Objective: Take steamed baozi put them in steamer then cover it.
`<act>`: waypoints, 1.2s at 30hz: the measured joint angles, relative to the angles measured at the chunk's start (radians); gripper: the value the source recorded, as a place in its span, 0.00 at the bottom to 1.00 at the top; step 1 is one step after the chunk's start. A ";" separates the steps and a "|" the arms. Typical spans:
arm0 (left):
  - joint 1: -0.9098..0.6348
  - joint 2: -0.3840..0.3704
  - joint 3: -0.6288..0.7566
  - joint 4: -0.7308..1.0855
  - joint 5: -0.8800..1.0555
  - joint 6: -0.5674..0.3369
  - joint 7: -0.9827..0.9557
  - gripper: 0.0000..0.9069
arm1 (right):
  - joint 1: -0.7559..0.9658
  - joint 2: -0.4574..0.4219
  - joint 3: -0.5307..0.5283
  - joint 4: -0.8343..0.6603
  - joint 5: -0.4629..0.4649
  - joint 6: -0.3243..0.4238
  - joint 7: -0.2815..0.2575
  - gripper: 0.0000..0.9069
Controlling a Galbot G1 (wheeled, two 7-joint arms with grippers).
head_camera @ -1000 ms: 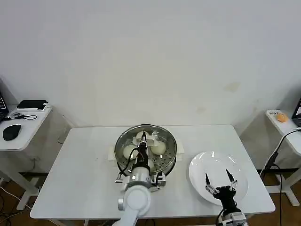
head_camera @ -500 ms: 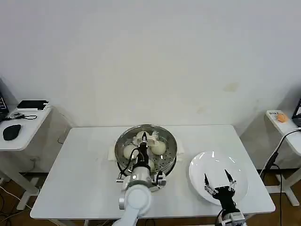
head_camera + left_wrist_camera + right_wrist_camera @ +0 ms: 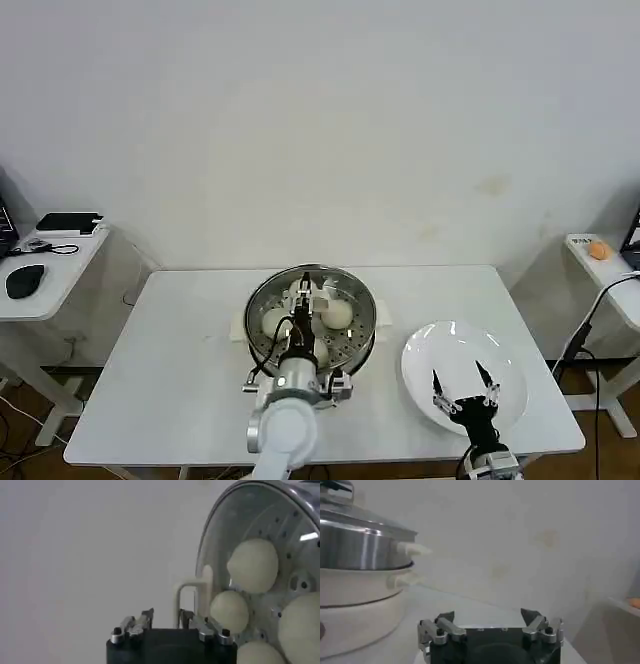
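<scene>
While our left gripper (image 3: 304, 296) hangs over the steamer (image 3: 311, 312), its open jaws sit around the glass lid's (image 3: 340, 288) knob, but they do not clamp it. Landmark for everything: the steamer, centre of the white table (image 3: 180, 360).

Left of the steamer: bare tabletop, and one cream side handle (image 3: 238, 327) poking out of the base.

At the steamer: the lid rests on the rim, and the steamed baozi (image 3: 275, 322) lie inside on the perforated tray. We see two clearly through the glass in the head view, one at the steamer's left side and one (image 3: 337, 314) at its right. In the left wrist view four buns (image 3: 253, 565) sit together on the tray. The left arm comes in from the steamer's near side and covers part of it.

Right of the steamer: the white plate (image 3: 420, 355), just beside the base. Our right gripper (image 3: 463, 381) hovers over the plate's near half with jaws spread wide, holding nothing. The right wrist view has the same wide-spread gripper (image 3: 489, 617) with the steamer wall (image 3: 355, 545) off to one side.
</scene>
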 measured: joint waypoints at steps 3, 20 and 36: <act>0.016 0.007 0.003 -0.027 -0.006 -0.007 -0.005 1.00 | -0.003 -0.005 0.001 0.002 0.002 0.000 0.001 1.00; 0.220 0.139 -0.126 -0.262 -0.406 -0.062 -0.137 1.00 | -0.038 -0.055 0.005 0.025 0.043 -0.020 0.006 1.00; 0.428 0.258 -0.502 -0.203 -1.430 -0.247 -0.369 1.00 | -0.078 -0.118 -0.016 0.064 0.072 -0.035 0.004 1.00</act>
